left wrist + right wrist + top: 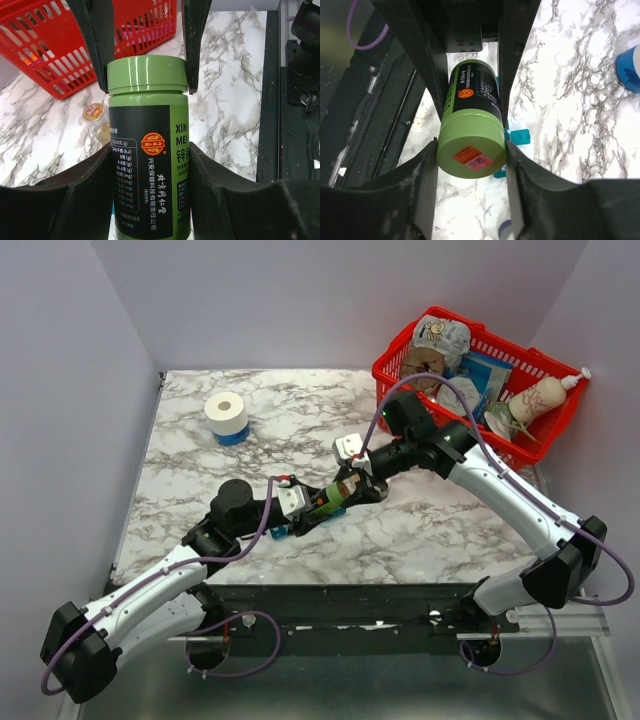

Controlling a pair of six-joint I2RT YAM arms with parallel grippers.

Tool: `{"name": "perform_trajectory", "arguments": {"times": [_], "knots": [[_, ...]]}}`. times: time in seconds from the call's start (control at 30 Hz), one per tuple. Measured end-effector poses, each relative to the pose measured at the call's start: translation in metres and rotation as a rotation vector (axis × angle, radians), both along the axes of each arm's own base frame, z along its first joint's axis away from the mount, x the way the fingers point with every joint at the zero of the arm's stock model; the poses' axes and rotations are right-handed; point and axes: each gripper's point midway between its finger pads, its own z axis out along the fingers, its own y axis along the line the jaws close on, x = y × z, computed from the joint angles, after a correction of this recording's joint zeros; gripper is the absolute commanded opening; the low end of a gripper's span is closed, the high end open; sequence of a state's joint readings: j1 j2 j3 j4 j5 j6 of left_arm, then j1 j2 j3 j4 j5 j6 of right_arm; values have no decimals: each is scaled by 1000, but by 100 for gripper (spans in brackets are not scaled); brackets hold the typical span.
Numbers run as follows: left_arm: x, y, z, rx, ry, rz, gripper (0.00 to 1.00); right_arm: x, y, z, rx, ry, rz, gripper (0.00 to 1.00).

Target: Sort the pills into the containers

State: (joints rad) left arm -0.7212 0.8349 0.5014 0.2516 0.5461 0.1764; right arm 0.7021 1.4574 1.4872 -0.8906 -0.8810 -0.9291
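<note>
A green pill bottle (332,498) with a black label is held level above the table between both grippers. My left gripper (312,505) is shut on the bottle's body (148,165). My right gripper (352,485) is shut on its green cap (470,145), and its fingers (97,45) flank the cap in the left wrist view. The teal pill organiser (520,136) lies on the marble under the bottle, mostly hidden; an end of it shows in the top view (278,531). No loose pills show.
A red mesh basket (405,340) full of goods stands at the back right, also in the left wrist view (55,60). A small glass jar with a gold lid (95,117) stands near it. A white roll on a blue base (226,416) sits at the back left.
</note>
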Motion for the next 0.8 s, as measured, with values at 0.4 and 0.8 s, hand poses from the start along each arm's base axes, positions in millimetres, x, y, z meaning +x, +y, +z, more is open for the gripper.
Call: {"name": "perform_trajectory", "arguments": {"times": [0.4,0.8], "knots": [[4,5,-9,41,7,36,0,-10,-1,17,21,327,-201,100],[15,12,-15,43,11,116,0,2,5,10,47,787,-447,95]]}}
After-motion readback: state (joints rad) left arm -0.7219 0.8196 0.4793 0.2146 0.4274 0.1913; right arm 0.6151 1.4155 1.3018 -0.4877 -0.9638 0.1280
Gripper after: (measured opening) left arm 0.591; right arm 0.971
